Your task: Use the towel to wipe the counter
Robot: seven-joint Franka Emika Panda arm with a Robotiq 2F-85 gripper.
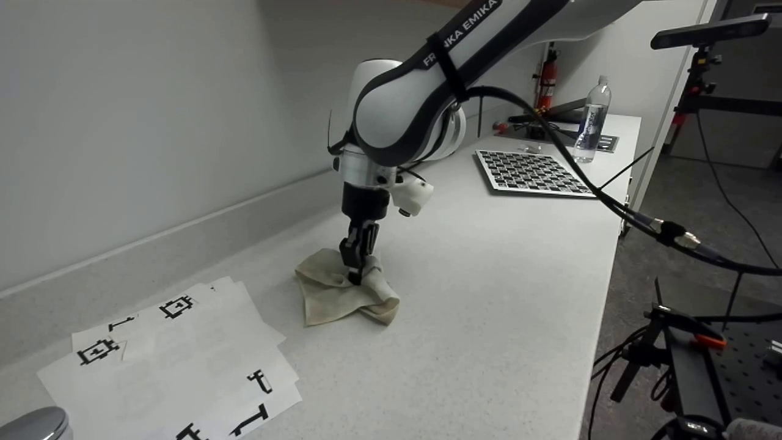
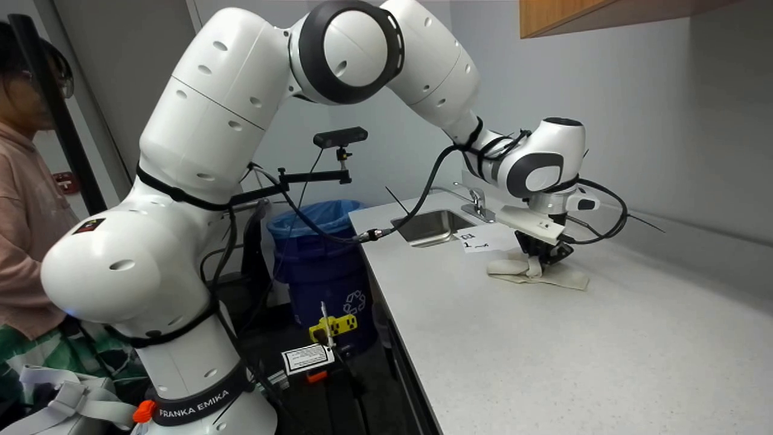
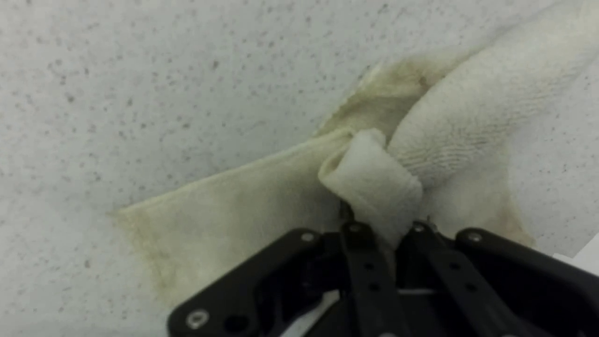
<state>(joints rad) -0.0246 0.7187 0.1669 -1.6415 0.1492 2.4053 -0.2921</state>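
The cream-beige towel [image 1: 339,302] lies rumpled on the white-grey counter [image 1: 489,293], one side folded over. From above, my gripper [image 1: 356,278] points down into its middle. In the wrist view, a raised fold of the towel [image 3: 379,187] is pinched between the black fingers [image 3: 362,252], and the rest of the cloth spreads to both sides on the speckled counter [image 3: 140,103]. Cloth hides the very fingertips there. An exterior view also shows the towel [image 2: 564,278] under the gripper [image 2: 546,263], touching the counter [image 2: 531,350].
Paper sheets [image 1: 177,366] with black marks lie beside the towel. Farther along stand a checkered board [image 1: 531,173] and a water bottle [image 1: 591,128]. A sink [image 2: 432,228] with a faucet [image 2: 478,205] is behind. The wall's backsplash [image 1: 183,238] runs close by. A person [image 2: 27,211] stands near the arm.
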